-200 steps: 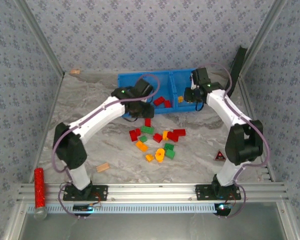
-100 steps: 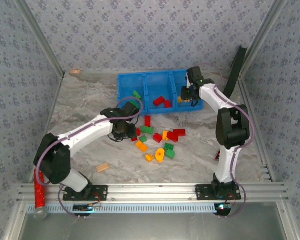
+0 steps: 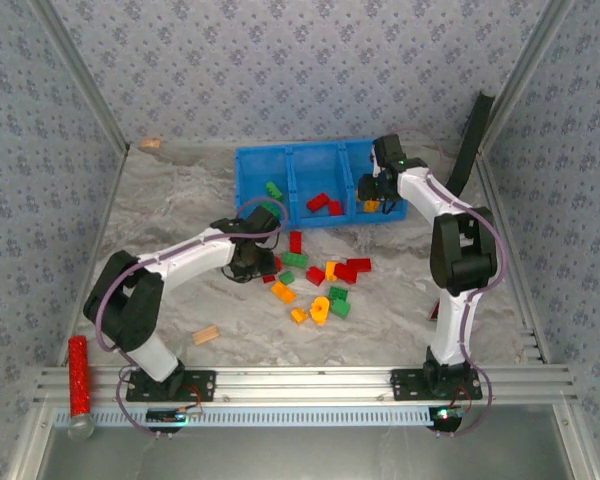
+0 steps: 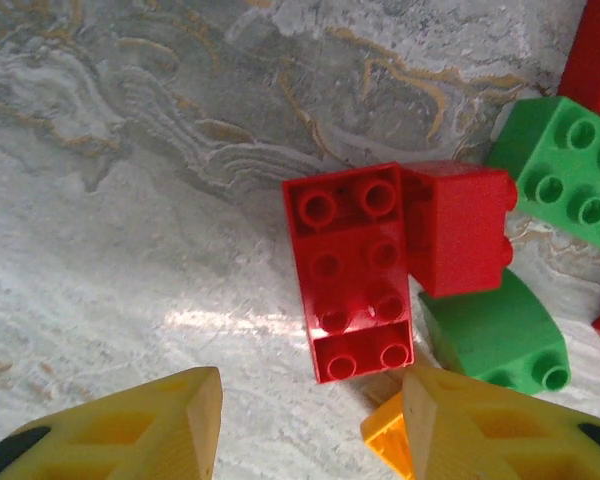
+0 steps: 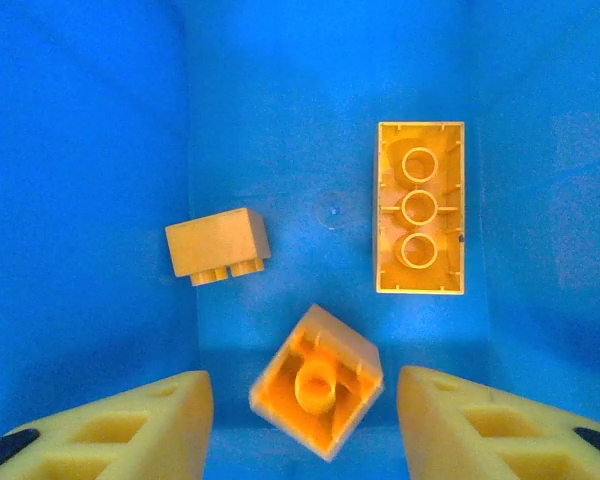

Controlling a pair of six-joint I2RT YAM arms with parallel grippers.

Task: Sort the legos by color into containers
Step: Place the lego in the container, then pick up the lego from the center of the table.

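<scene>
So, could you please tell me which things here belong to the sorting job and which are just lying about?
Job: red, green and orange legos; blue tray, some bricks already in it.
Lying about: wooden block; red cylinder; small tan piece in the far left corner.

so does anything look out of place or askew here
Two non-legos stand out: a tan wooden block on the table, and a red glittery cylinder at the near left corner. In the tray, one yellow brick is tilted, underside up.
</scene>
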